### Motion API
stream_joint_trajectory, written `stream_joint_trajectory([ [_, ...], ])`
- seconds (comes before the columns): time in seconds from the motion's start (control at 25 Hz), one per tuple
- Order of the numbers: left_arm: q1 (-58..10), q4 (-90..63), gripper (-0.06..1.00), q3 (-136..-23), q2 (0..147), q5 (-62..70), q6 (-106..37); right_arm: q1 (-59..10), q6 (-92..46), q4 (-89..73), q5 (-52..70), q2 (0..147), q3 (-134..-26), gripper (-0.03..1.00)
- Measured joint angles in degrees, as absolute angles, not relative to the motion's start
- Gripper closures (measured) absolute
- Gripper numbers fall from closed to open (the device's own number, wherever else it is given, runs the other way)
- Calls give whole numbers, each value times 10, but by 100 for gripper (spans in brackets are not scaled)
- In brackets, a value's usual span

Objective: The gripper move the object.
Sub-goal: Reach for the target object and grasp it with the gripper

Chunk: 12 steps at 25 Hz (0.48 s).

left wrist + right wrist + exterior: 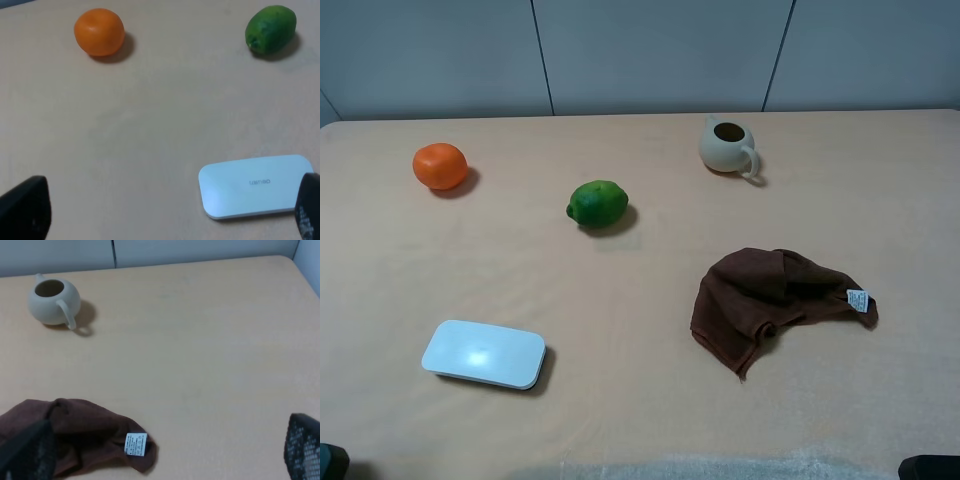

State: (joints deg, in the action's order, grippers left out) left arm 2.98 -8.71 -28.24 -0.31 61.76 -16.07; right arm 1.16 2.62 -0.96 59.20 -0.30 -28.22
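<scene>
An orange (440,166) lies at the back left of the table and a green lime (597,203) near the middle. A flat white box (483,354) lies at the front left. A crumpled brown cloth (770,297) with a white tag lies at the right, and a cream jug (726,146) stands behind it. My left gripper (167,212) is open and empty, held back from the white box (255,186), the orange (99,31) and the lime (270,28). My right gripper (165,452) is open and empty, short of the cloth (82,435) and the jug (52,300).
The tan table (650,400) runs to a grey panelled wall at the back. Only dark tips of the two arms show at the bottom corners of the high view, left (330,463) and right (930,467).
</scene>
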Motion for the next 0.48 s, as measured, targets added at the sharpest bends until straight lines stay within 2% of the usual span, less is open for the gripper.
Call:
stream_joint_trajectory([
  [0.48, 30, -87, -5, -282, -3, 618, -161, 12, 26, -10, 592, -3, -282, 27],
])
